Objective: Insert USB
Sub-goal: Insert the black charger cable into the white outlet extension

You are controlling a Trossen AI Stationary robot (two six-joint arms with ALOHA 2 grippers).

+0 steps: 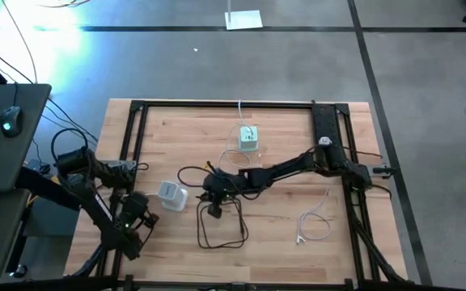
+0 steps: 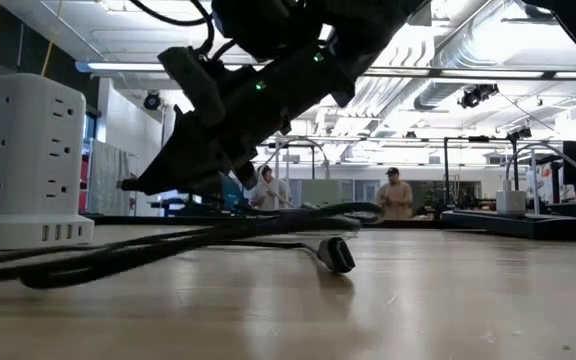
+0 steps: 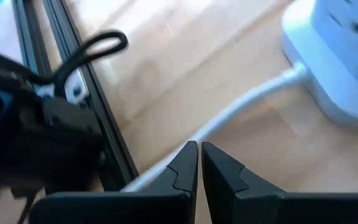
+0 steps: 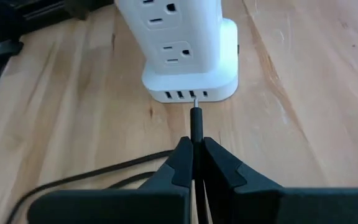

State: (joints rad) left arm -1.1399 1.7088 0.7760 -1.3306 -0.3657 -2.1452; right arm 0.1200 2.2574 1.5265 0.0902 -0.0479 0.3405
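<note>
A white power tower point(image 1: 171, 196) stands on the wooden table, with a row of USB ports point(image 4: 188, 95) along its base. My right gripper point(image 4: 195, 149) reaches in from the table's right and is shut on a black USB plug point(image 4: 196, 118) that points at those ports. The plug's black cable point(image 1: 221, 222) lies in loops toward the near edge. Its other connector point(image 2: 336, 253) rests on the table. My left gripper point(image 3: 199, 155) is shut on nothing, above the tower's white cord point(image 3: 247, 102) at the left of the tower. My right gripper pinches the black plug between its two fingertips, at the plug's rear end point(image 4: 196, 134) where the cable leaves it. The fingers slant down from the table's right, along the plug. The plug's metal tip point(image 4: 194, 104) is still short of the port row; it is not in.
A small white charger point(image 1: 249, 139) with its cord sits toward the far edge. A loose white cable point(image 1: 314, 225) lies at the near right. A black metal frame point(image 1: 136, 145) runs round the table. People stand in the room beyond point(image 2: 393, 195).
</note>
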